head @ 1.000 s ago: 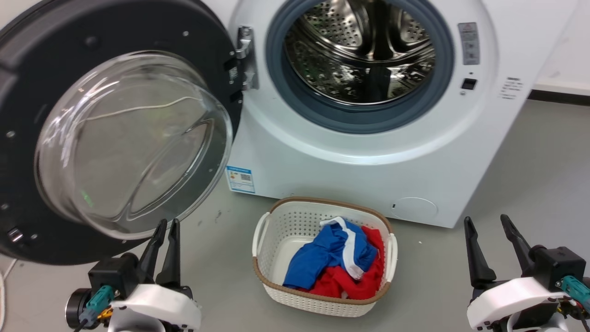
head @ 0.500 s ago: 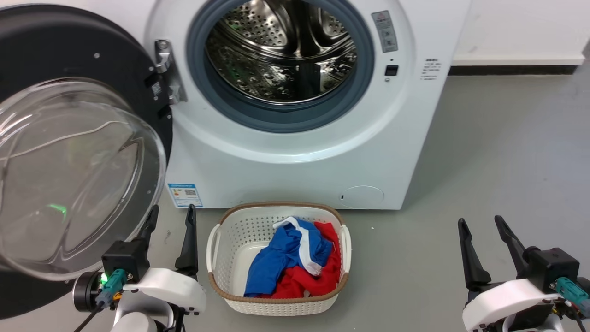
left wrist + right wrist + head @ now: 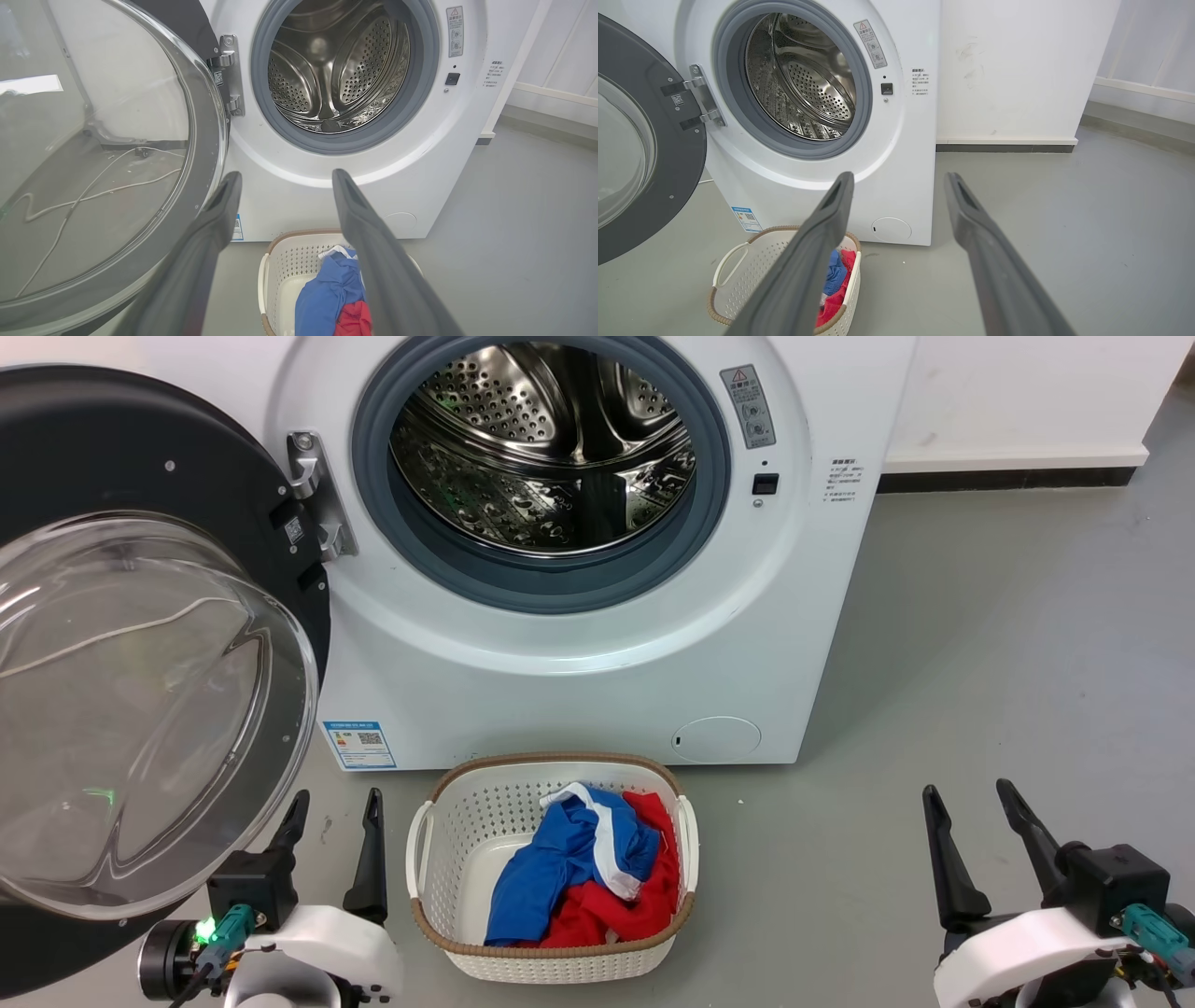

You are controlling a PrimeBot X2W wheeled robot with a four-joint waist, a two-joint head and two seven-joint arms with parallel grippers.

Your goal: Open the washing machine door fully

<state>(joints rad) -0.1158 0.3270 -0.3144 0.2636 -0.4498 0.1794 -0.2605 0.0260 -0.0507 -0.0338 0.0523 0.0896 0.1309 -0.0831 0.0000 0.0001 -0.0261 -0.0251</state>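
Two grippers sit nearest you, both empty. Your left gripper [image 3: 336, 800] is just left of the laundry basket [image 3: 439, 821] with its jaws spread. A second ago they were almost pressed together right under the door's lower rim, so it has let go and drawn clear. Your right gripper [image 3: 966, 791], well apart on the basket's other side, has its jaws spread as before. Beyond your left gripper, the washing machine door [image 3: 112, 439] stands swung out on its hinge [image 3: 313, 495] to the left of the washing machine [image 3: 560, 681], with its glass bowl facing you. The view itself has turned, so don't read the door's shift in the picture as swing. Farthest back, the drum [image 3: 541, 457] is fully uncovered. The opening looks done, though you can't tell whether the hinge has more travel.
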